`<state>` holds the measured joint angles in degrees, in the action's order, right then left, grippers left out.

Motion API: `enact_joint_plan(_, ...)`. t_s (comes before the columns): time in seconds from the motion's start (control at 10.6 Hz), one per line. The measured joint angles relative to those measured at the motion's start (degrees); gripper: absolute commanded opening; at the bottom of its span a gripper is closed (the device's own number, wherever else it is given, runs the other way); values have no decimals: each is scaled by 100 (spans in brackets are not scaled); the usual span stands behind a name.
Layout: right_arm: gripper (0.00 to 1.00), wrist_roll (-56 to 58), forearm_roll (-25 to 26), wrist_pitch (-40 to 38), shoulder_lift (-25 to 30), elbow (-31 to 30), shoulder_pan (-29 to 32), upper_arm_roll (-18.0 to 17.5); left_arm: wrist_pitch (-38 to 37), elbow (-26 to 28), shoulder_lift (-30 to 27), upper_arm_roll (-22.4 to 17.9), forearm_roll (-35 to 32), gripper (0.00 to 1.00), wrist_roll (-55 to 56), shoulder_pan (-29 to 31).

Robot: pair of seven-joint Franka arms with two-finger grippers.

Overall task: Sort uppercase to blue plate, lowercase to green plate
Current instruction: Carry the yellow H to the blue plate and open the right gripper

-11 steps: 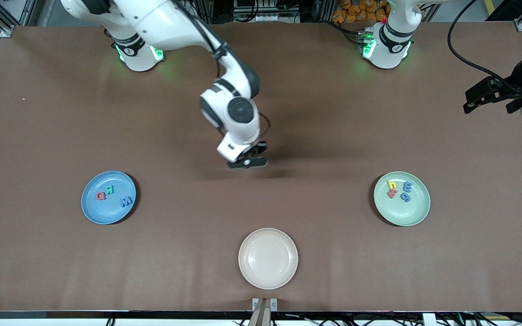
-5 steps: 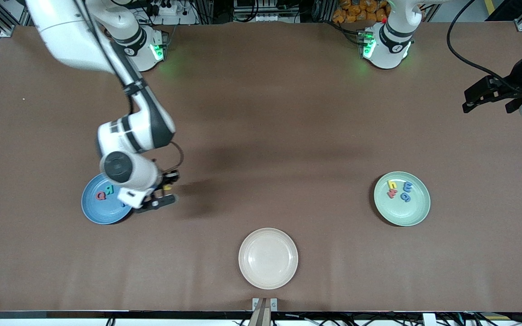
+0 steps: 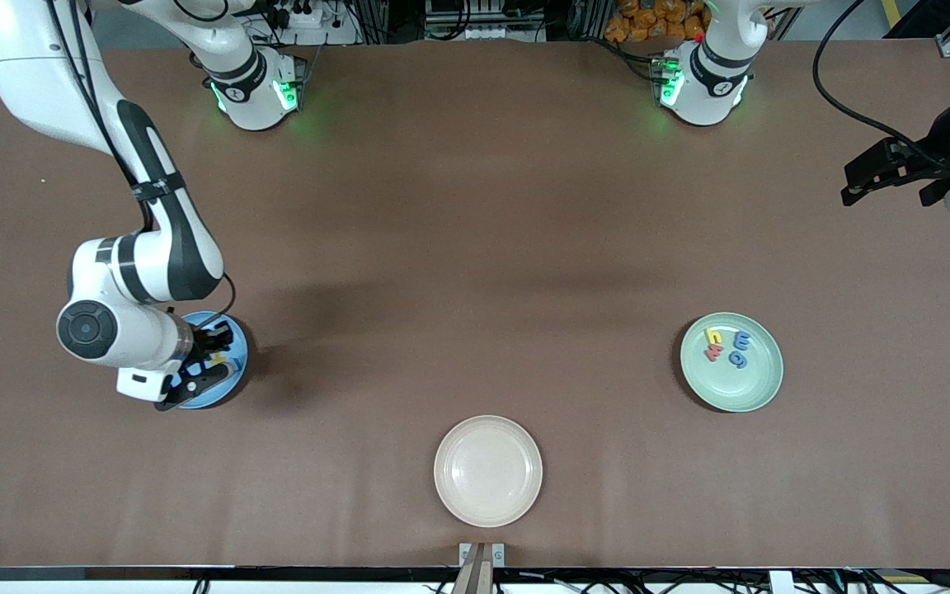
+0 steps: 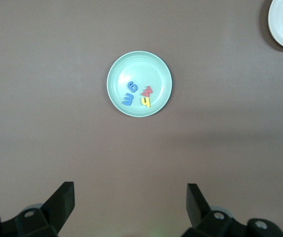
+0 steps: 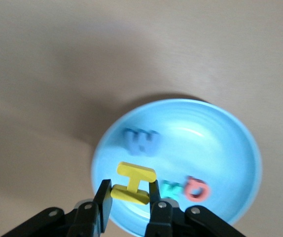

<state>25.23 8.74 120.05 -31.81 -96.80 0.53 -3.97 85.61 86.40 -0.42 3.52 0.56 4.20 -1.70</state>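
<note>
Right gripper (image 5: pixel 129 197) has swung from mid-table to over the round light-blue plate (image 5: pixel 230 148), clenching the yellow foam H (image 5: pixel 131 183); last uppercase nearly home. Left gripper (image 4: pixel 130 197) waits, fingers spread.

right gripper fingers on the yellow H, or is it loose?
Touching. The right wrist view shows the right gripper over the blue plate, fingers pressed against the yellow H from both sides, no gap.

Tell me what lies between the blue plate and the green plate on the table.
Bare brown table lies between the blue plate and the green plate. The cream plate sits nearer the camera, off that line. The front view shows this.
</note>
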Motion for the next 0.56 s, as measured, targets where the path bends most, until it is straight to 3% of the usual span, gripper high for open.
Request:
enact_joint_plan(0.19, 100, 567, 39, 125, 0, -1, 257, 4, 0, 0, 0, 1, 0, 100, 0, 0)
enact_joint_plan(0.56, 100, 655, 35, 128, 18, -12, 278, -49, 0, 1, 1, 7, 0, 100, 0, -4)
